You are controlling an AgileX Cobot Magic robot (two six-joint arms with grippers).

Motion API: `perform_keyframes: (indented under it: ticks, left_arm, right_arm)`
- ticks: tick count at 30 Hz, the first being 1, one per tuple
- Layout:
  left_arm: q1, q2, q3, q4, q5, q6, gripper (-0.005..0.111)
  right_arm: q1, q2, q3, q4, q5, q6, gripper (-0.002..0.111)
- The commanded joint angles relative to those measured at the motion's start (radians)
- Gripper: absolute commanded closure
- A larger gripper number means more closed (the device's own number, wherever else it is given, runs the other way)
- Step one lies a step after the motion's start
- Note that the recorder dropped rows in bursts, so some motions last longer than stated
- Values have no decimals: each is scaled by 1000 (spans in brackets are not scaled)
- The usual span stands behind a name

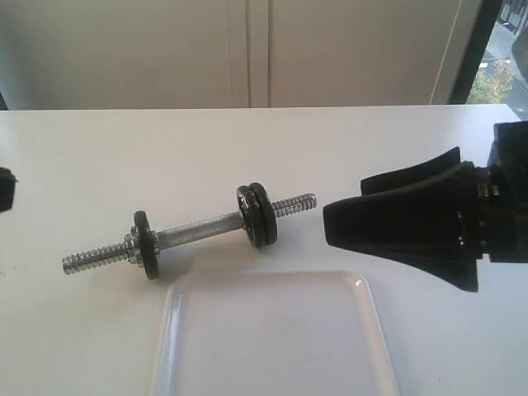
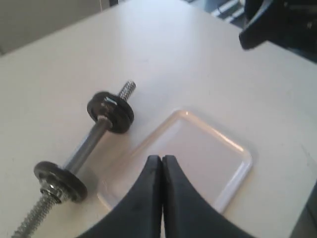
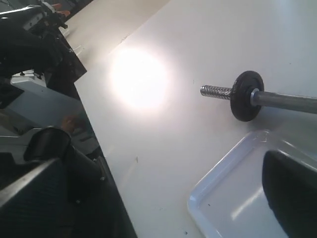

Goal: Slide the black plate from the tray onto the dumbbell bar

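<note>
- Step in hand: the tray (image 1: 272,338) holds nothing and three discs ride the dumbbell bar (image 1: 202,228), so the sliding step reads as finished. This is a judgement from the layout alone.
- Black plate (image 1: 266,214): taken to be one of the paired discs near the bar's threaded end that faces the right pincer. Which of the near-identical discs it is cannot be told. A single disc (image 1: 145,243) sits toward the opposite end.
- Setting: the bar lies across the middle of the desk (image 1: 99,148). The tray lies just beside it, between the bar and the desk's edge nearest the exterior camera.
- Next move: nothing seems left to carry. It calls for drawing both arms clear without nudging the bar, which could roll.
- Right pincer (image 1: 330,223): released, jaws wide with nothing between them. The arm is raised and roughly level, its tips facing the bar's threaded end and apart from it.
- Left pincer (image 2: 162,159): clenched on nothing, fingers pressed together — raised above the desk and tilted down toward the tray.
</note>
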Motion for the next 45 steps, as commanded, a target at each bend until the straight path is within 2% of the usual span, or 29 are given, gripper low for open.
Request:
perform_keyframes:
  ticks: [1,14,22,24,27,34,37,43,45]
  left_arm:
    - [1,-43,13,-20,-47,-12,107]
    - [1,-43,13,-38,-16,-12,107]
    - [1,-43,13,-38,-16,-12,107]
    - [1,-43,13,-38,-16,-12,107]
    - [1,-43,13,-38,-16,-12,107]
    - [3,-49,13,-36,-16,-12,107]
    - [49,-54,13,-40,-15,-12,107]
    - [250,-66,13,-40,-8,-12,107]
    - [281,-66,13,-40,-8,-12,107]
  right_arm:
    - [23,-6,13,44,3,62,3]
    - [25,-6,13,44,3,58,3]
    - [25,-6,13,38,-69,56,3]
    - [25,-6,13,38,-73,48,6]
    - [25,-6,13,38,-73,14,20]
    - [25,-6,13,29,-73,-12,88]
    - [25,-6,13,14,-75,-33,108]
    - [25,-6,13,-15,-134,-33,108]
    - [25,-6,13,-17,-151,-33,108]
